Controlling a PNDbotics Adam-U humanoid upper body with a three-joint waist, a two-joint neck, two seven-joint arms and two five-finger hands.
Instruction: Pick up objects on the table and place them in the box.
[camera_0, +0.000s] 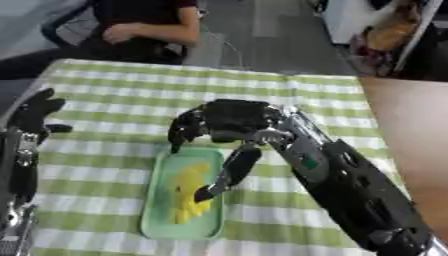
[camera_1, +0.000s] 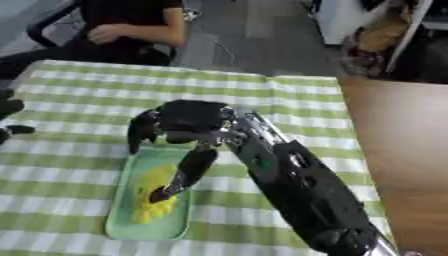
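Something yellow and soft-edged, perhaps a plush toy, lay in the pale green tray on the checked counter. Your right hand hung over the tray's far end, fingers curled downward but grasping nothing, thumb tip at the toy. From there you risked nudging the toy along the tray, or tipping the tray's rim with a low knuckle. Your left hand hovered released at the counter's left edge, well apart.
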